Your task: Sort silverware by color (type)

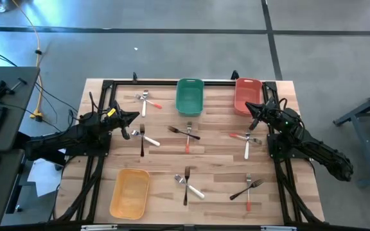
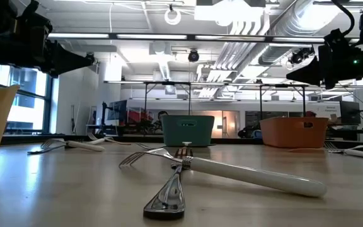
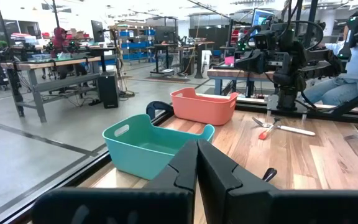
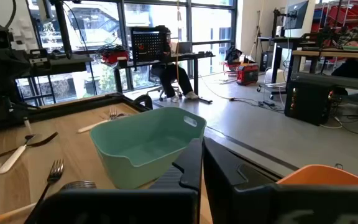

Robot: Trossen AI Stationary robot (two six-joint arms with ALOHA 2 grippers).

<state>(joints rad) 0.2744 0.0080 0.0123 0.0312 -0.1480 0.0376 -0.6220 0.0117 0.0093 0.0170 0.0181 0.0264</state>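
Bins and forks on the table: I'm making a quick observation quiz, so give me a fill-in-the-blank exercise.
1. The bin nearest the left gripper is the ____ bin.
2. The yellow bin holds ____ forks.
3. The red bin sits at the table's back ____ corner.

Missing words: green; no; right

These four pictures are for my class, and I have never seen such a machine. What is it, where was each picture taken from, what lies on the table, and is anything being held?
It is a robot with two dark arms at a wooden table. One picture looks straight down, one looks level across the tabletop, and two come from cameras on the wrists. The left gripper and right gripper hover shut, holding nothing. On the table lie scattered forks with black, white or red handles, a green bin, a red bin and a yellow bin, all empty.
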